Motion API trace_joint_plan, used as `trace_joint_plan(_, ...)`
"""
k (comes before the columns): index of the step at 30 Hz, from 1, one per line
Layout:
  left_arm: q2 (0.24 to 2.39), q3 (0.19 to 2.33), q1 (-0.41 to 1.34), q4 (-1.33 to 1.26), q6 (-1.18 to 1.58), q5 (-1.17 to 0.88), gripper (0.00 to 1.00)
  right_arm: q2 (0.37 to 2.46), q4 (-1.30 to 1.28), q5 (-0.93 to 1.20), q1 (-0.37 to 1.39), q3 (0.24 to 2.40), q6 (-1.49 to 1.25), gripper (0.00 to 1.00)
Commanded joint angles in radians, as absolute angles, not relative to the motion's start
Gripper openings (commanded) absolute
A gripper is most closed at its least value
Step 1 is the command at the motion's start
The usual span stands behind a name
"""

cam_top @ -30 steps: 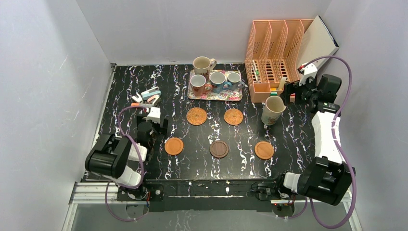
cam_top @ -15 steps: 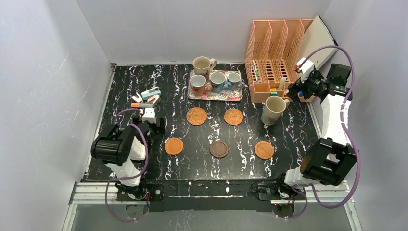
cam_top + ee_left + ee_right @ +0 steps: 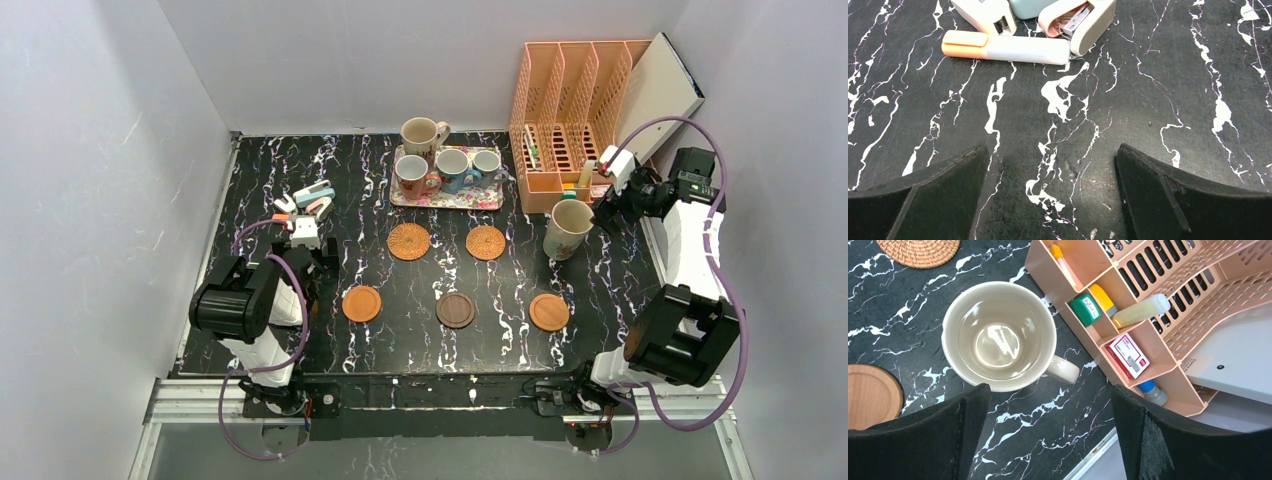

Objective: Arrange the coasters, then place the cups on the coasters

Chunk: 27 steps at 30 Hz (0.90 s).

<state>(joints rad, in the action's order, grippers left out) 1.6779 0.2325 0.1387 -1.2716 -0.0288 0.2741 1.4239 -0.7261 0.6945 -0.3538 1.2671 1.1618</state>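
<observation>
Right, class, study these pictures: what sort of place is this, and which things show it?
Most likely a robotics lab test cell, not a home: white walls box in a black marbled table, two robot arms are bolted to its near edge, and mugs share it with an office file rack.

Both hands spread wide.
The left hand points down, elbow folded back; the right hand looks down from an outstretched arm.
</observation>
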Motion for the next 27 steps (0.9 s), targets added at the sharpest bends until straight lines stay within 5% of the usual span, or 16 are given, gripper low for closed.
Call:
trace_joint_plan(1, 1.677, 0.250, 0.133, -1.272, -0.017, 0.310, 0.98, 1.384, -0.780, 0.700, -0.363, 1.280, 1.248, 0.98)
trace_joint_plan(27, 1.677, 0.252, 0.133, -1.272, -0.017, 0.310, 0.98, 1.371, -0.855, 0.684, -0.369, 1.272, 1.386, 0.98)
